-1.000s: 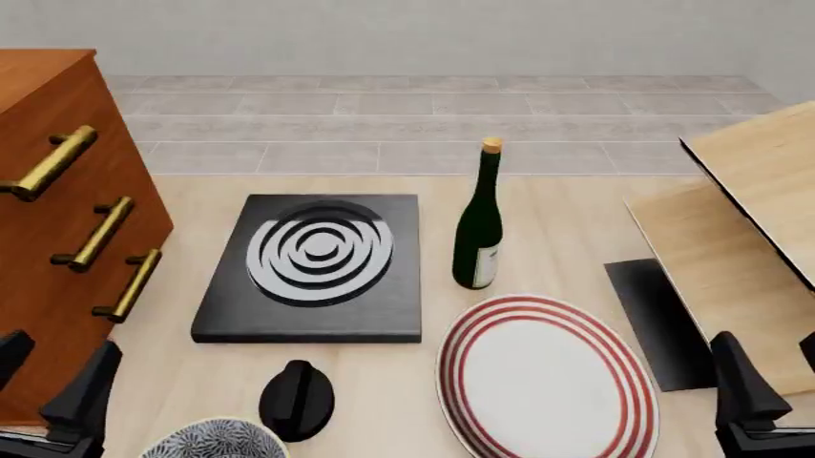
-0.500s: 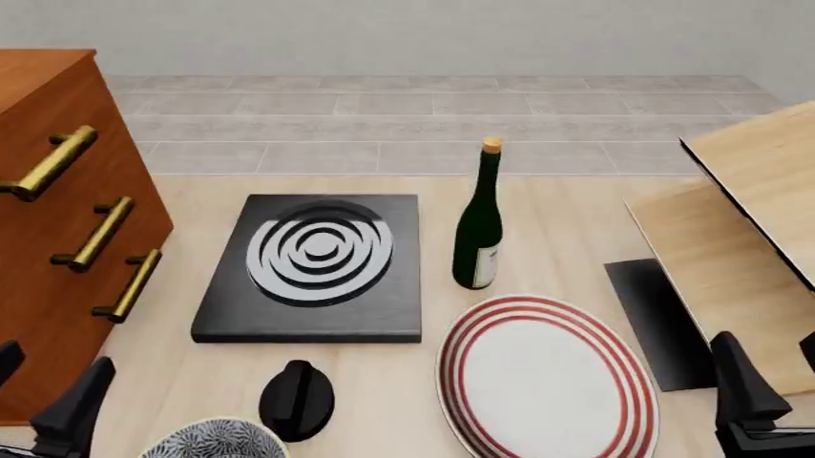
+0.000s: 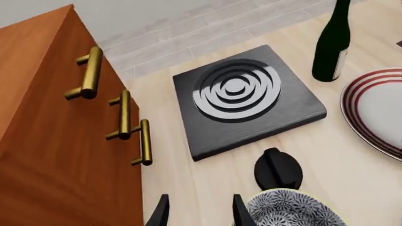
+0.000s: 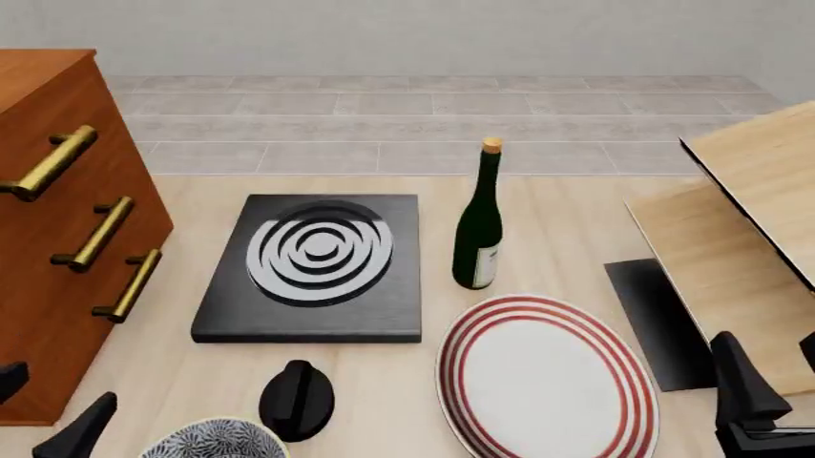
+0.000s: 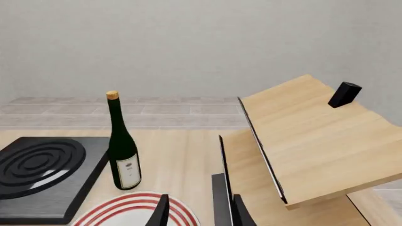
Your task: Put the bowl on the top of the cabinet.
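Observation:
The bowl (image 4: 214,440), navy-and-white patterned with a pale rim, sits at the table's near edge, cut off by the front view's bottom. It also shows in the left wrist view, bowl (image 3: 293,210). The reddish-brown cabinet (image 4: 57,239) with brass handles stands at the far left, cabinet (image 3: 50,141). My left gripper (image 4: 46,405) is open and empty, low between the cabinet's front corner and the bowl, just left of the bowl; left gripper (image 3: 198,214). At the near right, my right gripper (image 4: 774,380) is open and empty, right gripper (image 5: 201,214).
A black stove slab (image 4: 316,262) with grey rings lies mid-table. A dark bottle (image 4: 480,224) stands to its right. A black round knob (image 4: 297,398) lies beside the bowl. A large red-ringed plate (image 4: 548,377) and slanted pale boards (image 4: 732,239) fill the right side.
My left gripper has dropped lower and toward the near edge in the front view, still open. The right gripper and all objects have stayed put.

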Robot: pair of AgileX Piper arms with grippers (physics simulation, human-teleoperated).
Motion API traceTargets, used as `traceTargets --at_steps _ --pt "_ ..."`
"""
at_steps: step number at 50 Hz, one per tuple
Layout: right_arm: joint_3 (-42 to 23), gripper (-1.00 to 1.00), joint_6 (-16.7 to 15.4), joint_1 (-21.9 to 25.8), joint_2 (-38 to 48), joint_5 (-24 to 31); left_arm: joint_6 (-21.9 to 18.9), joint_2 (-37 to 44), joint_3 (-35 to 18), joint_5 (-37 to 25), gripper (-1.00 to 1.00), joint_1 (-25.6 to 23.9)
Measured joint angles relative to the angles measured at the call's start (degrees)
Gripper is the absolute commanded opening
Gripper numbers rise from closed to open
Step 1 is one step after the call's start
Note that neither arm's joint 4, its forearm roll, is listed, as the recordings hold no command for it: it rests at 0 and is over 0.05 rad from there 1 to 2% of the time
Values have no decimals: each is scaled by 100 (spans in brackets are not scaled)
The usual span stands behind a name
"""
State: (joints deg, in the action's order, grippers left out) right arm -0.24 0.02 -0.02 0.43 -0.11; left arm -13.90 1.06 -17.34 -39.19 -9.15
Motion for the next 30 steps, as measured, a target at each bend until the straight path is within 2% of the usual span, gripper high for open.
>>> traceTargets --at_steps 18,30 --pt "0 100 0 0 0 0 -213 133 -278 -513 100 -189" --pt "0 100 0 0 0 0 -210 265 -421 -822 100 -338"
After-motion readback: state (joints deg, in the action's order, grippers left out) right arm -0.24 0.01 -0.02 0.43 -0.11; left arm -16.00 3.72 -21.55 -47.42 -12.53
